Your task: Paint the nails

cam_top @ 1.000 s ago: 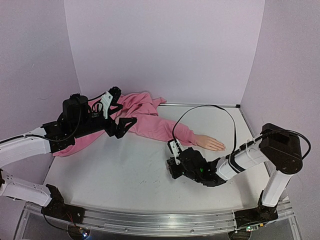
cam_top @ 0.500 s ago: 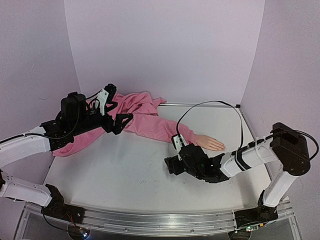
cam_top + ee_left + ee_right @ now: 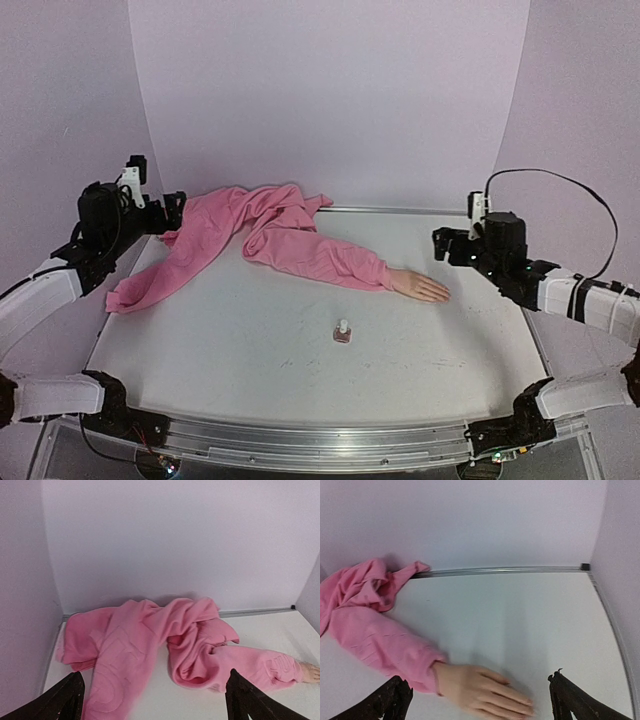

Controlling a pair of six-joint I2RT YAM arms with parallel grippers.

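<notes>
The peach mannequin hand lies flat on the white table, coming out of a pink sleeve. Its nails are tiny, and whether they carry any colour is too small to tell. A small pinkish bottle with a pale cap stands upright in front of the hand, on its own. My right gripper hovers to the right of the hand, open and empty; in the right wrist view the hand lies between its spread fingers. My left gripper is at the far left above the pink garment, open and empty.
The rest of the pink garment is bunched at the back left of the table. Lilac walls close in the back and both sides. A metal rail runs along the near edge.
My right gripper opened, left the bottle standing on the table and drew back to the right. The left arm pulled back to the left, away from the sleeve.
</notes>
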